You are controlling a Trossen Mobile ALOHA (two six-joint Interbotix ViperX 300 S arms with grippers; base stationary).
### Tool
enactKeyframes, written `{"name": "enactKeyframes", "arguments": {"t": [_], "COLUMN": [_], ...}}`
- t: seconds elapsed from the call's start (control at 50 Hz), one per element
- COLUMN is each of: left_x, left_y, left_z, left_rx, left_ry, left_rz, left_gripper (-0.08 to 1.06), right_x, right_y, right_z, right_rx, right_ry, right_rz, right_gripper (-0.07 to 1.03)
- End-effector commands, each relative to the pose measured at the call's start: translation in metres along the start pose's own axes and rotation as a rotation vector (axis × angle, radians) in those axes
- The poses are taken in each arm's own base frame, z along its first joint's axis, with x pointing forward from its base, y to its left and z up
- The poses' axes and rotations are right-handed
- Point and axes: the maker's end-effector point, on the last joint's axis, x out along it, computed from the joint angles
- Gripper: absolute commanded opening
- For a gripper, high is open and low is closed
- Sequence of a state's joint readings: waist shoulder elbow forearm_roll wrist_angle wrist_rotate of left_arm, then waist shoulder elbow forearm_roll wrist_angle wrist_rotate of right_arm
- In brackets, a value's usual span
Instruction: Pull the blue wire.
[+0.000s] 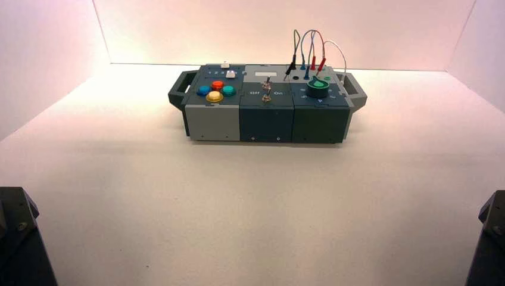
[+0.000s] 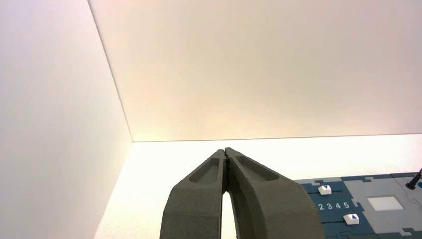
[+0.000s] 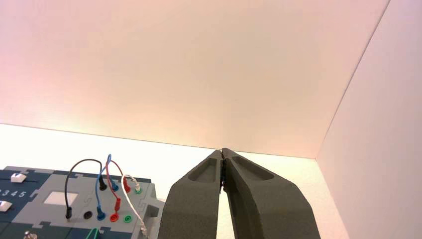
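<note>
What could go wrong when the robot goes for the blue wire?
The blue wire crosses close to the red one, so the fingers might snag both. The white wire's near end hangs loose by the handle, and a passing arm could perhaps catch it.

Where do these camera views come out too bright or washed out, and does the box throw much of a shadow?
High view: table pale and glaring behind the box, only a faint shadow at its front edge; left wrist view: floor strip by the back wall blown nearly white; right wrist view: same white strip, wall softly pinkish.
</note>
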State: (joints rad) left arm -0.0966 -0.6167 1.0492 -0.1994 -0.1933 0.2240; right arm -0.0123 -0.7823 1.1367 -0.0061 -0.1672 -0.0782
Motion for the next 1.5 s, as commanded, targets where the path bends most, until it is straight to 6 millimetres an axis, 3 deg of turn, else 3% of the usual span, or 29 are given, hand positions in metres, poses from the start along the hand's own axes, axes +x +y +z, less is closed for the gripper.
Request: {"name": "enactKeyframes", "arguments": {"t": [0.02, 0.38, 0.66, 0.96, 1.16, 1.5], "left_x": [0.000, 0.000, 0.004, 0.015, 0.013, 0.004], "left_y": [0.002, -0.001, -0.025, -0.042, -0.056, -0.087], "left_z": [0.015, 0.014, 0.010, -0.008, -0.009, -0.010], "left_rx": [0.004, 0.005, 0.023, 0.032, 0.046, 0.089], "left_ry": [-0.041, -0.037, 0.078, 0.251, 0.320, 0.410], "left_rz": [0.008, -0.002, -0.091, -0.156, -0.207, -0.310], "left_gripper": [-0.03, -0.03, -0.03, -0.03, -0.03, -0.03], "right_x": [0.001, 0.001, 0.003, 0.012, 0.017, 0.025], "right_y": [-0.003, -0.002, 0.006, 0.034, 0.049, 0.080], "right_z": [0.009, 0.008, 0.009, 0.011, 0.006, 0.016], "right_rx": [-0.002, -0.004, 0.016, -0.020, -0.015, -0.061], "right_ry": [-0.024, -0.013, 0.067, 0.287, 0.408, 0.636], "right_rz": [-0.008, -0.007, 0.028, 0.130, 0.181, 0.289], "right_gripper": [-0.02, -0.02, -0.02, -0.02, -0.02, -0.02]}}
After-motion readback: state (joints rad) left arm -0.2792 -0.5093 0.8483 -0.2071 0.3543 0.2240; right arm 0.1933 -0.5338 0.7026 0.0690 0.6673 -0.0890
